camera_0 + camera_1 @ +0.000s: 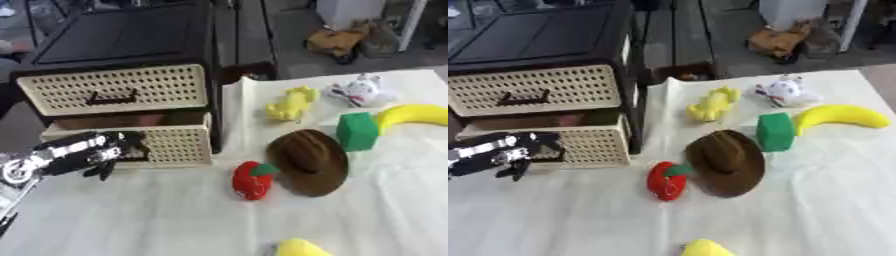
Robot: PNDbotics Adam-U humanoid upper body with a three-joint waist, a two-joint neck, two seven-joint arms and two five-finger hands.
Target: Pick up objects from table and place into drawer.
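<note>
A black-framed drawer unit (122, 35) stands at the back left with two cream perforated drawers. The upper drawer (114, 87) is closed. The lower drawer (179, 142) is pulled out a little, showing a dark gap above its front. My left hand (109, 147) comes in from the left and sits at the lower drawer's front, fingers open by its handle. On the white cloth lie a red plush fruit (251, 181), a brown hat (308, 161), a green cube (357, 131), a yellow banana (413, 116), a yellow plush (291, 103) and a white plush (359, 91). My right hand is out of sight.
Another yellow object (300, 248) shows at the bottom edge. The white cloth (157, 215) is bare in front of the drawers. Beyond the table's far edge, a brown bag (337, 42) lies on the floor.
</note>
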